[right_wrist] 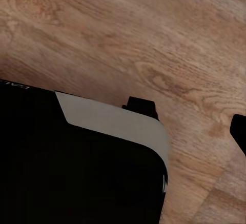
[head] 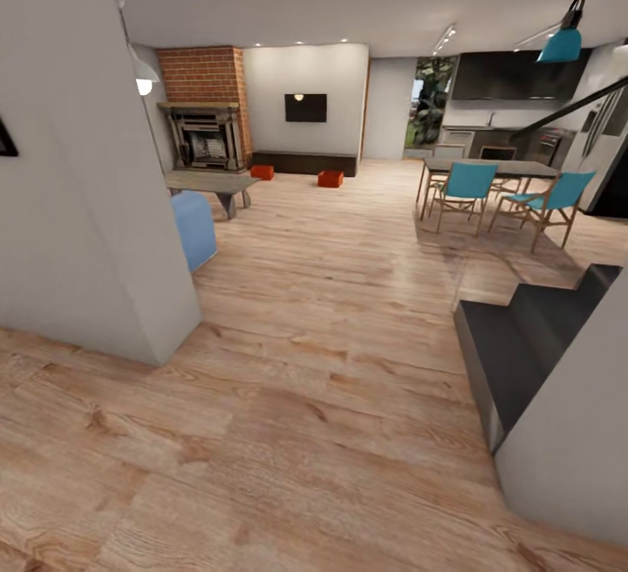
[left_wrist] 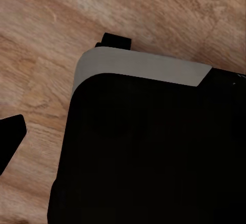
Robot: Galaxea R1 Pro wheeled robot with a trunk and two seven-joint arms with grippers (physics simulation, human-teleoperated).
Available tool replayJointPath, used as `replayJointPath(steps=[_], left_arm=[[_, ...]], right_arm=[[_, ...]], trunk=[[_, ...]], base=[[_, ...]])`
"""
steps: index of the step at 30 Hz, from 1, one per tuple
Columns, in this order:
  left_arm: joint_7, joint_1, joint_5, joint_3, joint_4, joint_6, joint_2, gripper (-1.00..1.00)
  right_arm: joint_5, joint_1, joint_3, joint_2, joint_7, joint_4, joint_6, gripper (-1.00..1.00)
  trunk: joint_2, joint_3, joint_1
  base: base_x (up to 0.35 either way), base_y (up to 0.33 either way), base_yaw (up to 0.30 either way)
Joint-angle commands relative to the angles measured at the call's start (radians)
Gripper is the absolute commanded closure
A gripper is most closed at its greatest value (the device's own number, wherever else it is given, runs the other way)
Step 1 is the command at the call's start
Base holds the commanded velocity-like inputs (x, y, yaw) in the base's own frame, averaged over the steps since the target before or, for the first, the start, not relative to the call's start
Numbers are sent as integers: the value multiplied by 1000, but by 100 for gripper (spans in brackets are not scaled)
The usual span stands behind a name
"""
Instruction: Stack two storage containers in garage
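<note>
Still in transit: two storage containers (head: 262, 172) (head: 330, 179) sat far ahead by dark low cabinet (head: 305, 162). Best approach: straight over wood-plank floor (head: 331, 293), clear of grey wall corner (head: 105, 206). Claw states couldn't be told.

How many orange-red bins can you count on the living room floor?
2. One bin sits on the wood floor near the fireplace; the other bin sits further right, in front of the dark cabinet under the TV. Furniture might hide others.
</note>
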Motion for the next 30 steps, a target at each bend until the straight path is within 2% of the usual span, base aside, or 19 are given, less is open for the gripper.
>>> replayJointPath(steps=[1,30], left_arm=[[1,-1,6,5,2,-5,0,-100],[1,-1,6,5,2,-5,0,-100]], right_arm=[[3,-1,2,0,0,1,-3,-100],[4,-1,3,2,0,1,-3,-100]], trunk=[[0,-1,0],[0,-1,0]], base=[[251,181,-2],[250,180,0]])
